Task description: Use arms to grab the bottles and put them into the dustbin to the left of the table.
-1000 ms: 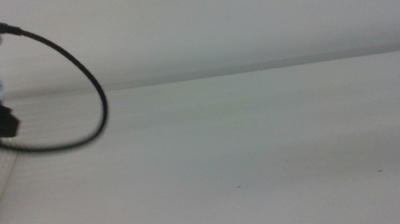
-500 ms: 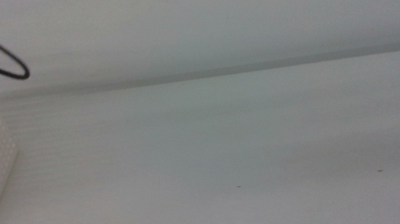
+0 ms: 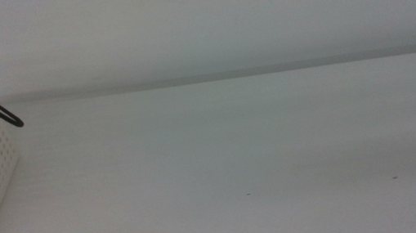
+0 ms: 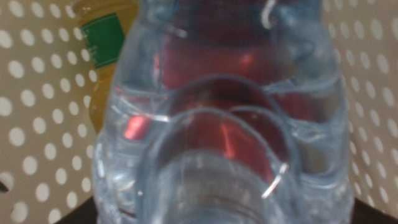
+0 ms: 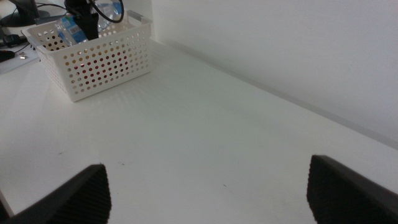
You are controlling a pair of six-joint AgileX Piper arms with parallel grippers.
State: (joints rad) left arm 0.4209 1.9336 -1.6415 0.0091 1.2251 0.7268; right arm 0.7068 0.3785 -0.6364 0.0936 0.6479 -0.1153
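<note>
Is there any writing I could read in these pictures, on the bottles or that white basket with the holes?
None can be read.
Orange juice bottle: its green label shows only a pale blur, no letters.
Water bottle: clear plastic here; in the right wrist view its blue label is too small to read.
Red can, seen through the water bottle: no print visible.
White basket: plain, no markings.

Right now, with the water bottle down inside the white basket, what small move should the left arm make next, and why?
Probably open the fingers of the left gripper and let go: the water bottle it grips already sits between the perforated walls of the basket, beside the orange juice bottle. The right gripper waits open over the table.
</note>
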